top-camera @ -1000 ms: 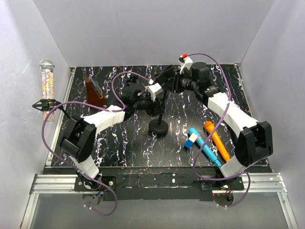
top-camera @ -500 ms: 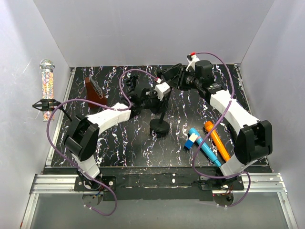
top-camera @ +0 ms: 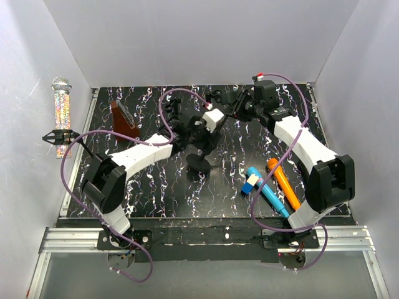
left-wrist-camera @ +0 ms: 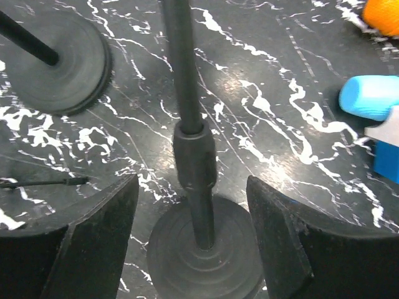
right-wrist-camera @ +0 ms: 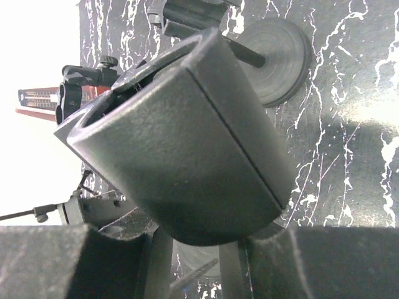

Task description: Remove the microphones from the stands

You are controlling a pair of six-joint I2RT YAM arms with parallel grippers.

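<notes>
From above, the black marbled tabletop (top-camera: 156, 187) carries a black stand (top-camera: 198, 162) at its middle, and both arms reach in over it. The left hand (top-camera: 201, 142) hangs just above the round base, and the right hand (top-camera: 223, 99) is at the stand's upper end. The microphone (top-camera: 61, 103), silver-headed with a glittery body, stands head-up against the left wall beyond the tabletop's edge. A clip (top-camera: 57, 136) grips its lower end, and it is well apart from both hands. A blue tube (top-camera: 265, 188) and an orange tube (top-camera: 283, 182) lie to the right. In the left wrist view the left hand is released: its fingers (left-wrist-camera: 106, 237) stand on either side of the pole without touching it. A second round base (left-wrist-camera: 59, 68) sits further back. In the right wrist view the right hand is clenched on a dark holder (right-wrist-camera: 187, 143), with its fingers (right-wrist-camera: 62, 261) pressed to the holder's lower end.
</notes>
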